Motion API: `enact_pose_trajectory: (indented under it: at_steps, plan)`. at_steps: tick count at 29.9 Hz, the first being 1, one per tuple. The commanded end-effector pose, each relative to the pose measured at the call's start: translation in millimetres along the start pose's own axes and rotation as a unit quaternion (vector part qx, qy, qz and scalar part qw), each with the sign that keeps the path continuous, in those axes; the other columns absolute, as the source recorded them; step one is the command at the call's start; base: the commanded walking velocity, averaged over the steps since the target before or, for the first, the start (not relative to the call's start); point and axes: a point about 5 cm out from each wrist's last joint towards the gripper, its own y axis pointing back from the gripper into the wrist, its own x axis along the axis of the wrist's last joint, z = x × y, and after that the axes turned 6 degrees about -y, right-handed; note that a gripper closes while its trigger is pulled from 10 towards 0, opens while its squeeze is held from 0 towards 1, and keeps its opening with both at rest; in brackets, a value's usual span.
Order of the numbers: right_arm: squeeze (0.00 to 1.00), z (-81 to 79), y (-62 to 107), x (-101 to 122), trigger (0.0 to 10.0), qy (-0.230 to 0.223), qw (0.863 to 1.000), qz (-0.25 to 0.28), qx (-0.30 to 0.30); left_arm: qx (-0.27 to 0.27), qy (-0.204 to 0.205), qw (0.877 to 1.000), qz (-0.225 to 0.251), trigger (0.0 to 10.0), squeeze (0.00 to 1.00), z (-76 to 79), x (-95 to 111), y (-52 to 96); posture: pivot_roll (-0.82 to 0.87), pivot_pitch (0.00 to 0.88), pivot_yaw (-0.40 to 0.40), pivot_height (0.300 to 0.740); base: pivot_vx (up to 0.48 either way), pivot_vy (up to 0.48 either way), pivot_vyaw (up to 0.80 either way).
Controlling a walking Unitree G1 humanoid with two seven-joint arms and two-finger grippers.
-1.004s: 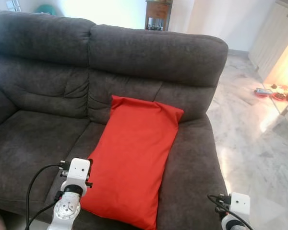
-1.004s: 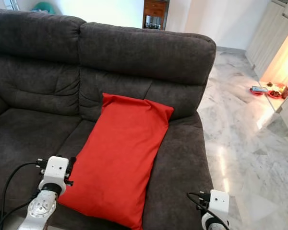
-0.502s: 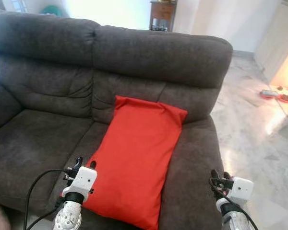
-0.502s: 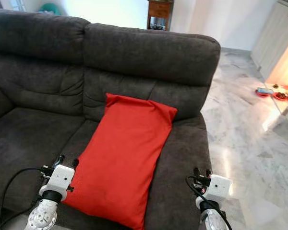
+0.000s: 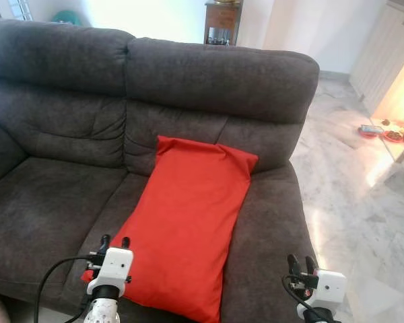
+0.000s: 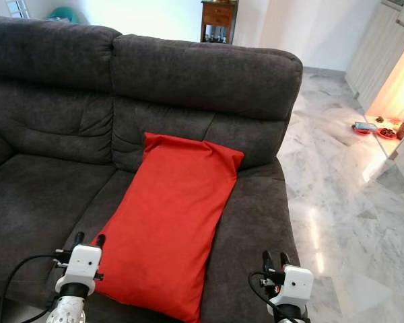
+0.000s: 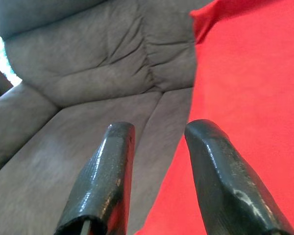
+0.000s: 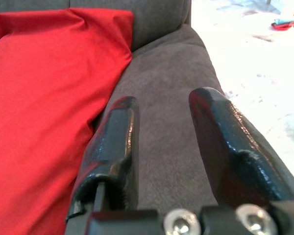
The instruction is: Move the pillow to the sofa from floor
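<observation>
Red pillow (image 5: 190, 232) lies on the right seat of a dark grey sofa (image 5: 54, 195), its top edge leaning against the backrest, its lower corner reaching the seat's front edge; marble floor (image 5: 363, 202) runs along the sofa's right side; a wooden cabinet (image 5: 221, 20) stands behind the backrest; small red dishes (image 5: 384, 131) sit on the floor far to the right.

Head views: left pincer (image 5: 114, 241) hangs low in front of the seat, just beside the pillow's lower left edge, fingers apart, holding nothing; black cable (image 5: 54, 279) loops from its wrist; right pincer (image 5: 301, 262) sits low over the sofa's right front corner, well apart from the pillow, fingers apart, released.

Left wrist view: two black fingers (image 7: 103, 181) spread with a clear gap; one lies over grey seat, the other over the red pillow (image 7: 235, 98); whether it touches the cloth cannot be told.

Right wrist view: two black fingers (image 8: 112, 147) open, nothing between them; grey seat below; pillow (image 8: 44, 88) to one side; pale floor (image 8: 245, 58) to the other.
</observation>
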Motion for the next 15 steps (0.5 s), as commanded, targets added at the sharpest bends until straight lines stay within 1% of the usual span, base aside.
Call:
enact_pose_trajectory:
  at_steps: [1,4,10,12,15]
  plan:
    - [0.00,3.9,-3.1,3.7,10.0,0.005,1.000,0.004,-0.005,0.009,0.009,1.000,0.001,10.0,0.00,0.6,1.1,-2.1,0.12,0.000,-0.079,0.740,0.000,0.000,0.00]
    - [0.00,4.3,-5.8,5.2,10.0,0.004,1.000,0.003,-0.006,0.005,0.001,1.000,0.007,10.0,0.00,-1.2,1.6,-4.0,0.12,0.000,-0.080,0.740,0.000,0.000,0.00]
    - [0.00,2.4,-8.5,5.5,10.0,0.005,1.000,-0.002,-0.005,0.012,0.003,1.000,0.004,10.0,0.00,-2.2,0.3,-5.2,0.12,0.000,-0.084,0.740,0.000,0.000,0.00]
    - [0.00,0.0,-11.7,4.3,10.0,0.000,1.000,-0.011,-0.005,0.012,0.004,1.000,0.001,10.0,0.00,-2.0,-0.8,-6.2,0.13,0.000,-0.082,0.740,0.000,0.000,0.00]
    - [0.00,-2.3,-12.8,4.2,10.0,0.010,1.000,-0.014,0.003,0.011,0.001,1.000,0.000,10.0,0.00,-1.7,-1.4,-6.3,0.12,0.000,-0.081,0.740,0.000,0.000,0.00]
